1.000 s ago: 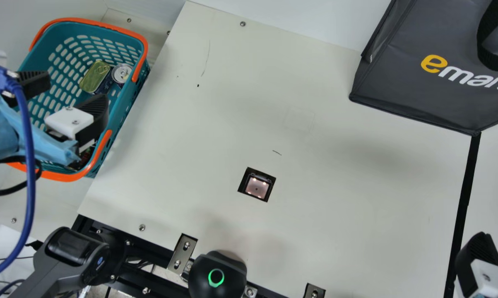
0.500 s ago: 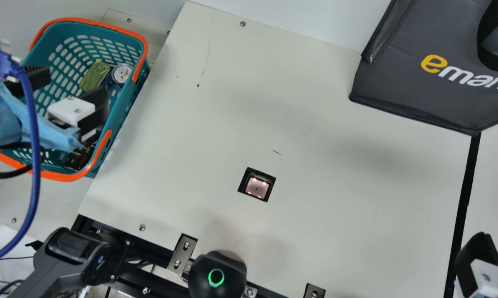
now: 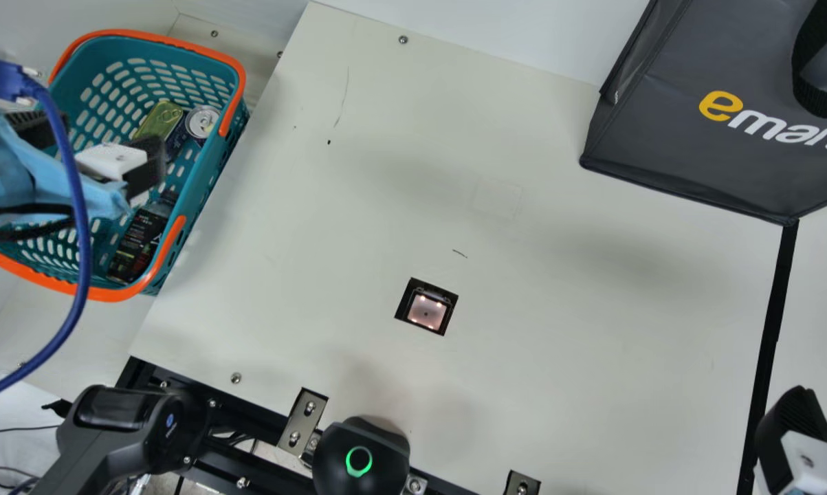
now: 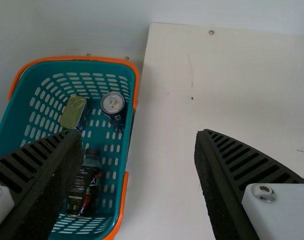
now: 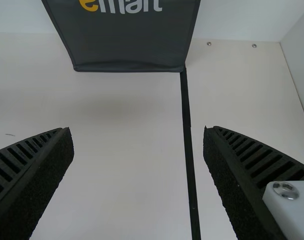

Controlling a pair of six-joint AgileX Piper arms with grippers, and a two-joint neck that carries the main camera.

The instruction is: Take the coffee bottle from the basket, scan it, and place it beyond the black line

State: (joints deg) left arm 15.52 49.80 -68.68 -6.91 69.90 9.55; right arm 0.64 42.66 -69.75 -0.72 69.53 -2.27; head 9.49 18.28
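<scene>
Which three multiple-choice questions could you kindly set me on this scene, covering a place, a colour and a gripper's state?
1. Where is the coffee bottle?
A) Beyond the black line
B) In the basket
C) On the scanner window

2. What colour are the basket's handles?
A) Orange
B) White
C) Yellow

3. How is the left gripper?
A) Shut on the can
B) Shut and empty
C) Open and empty

Answers:
1. B: the bottle lies inside the basket's walls.
2. A: orange bands run along the teal rim.
3. C: a wide gap parts its fingertips, with nothing between them.
</scene>
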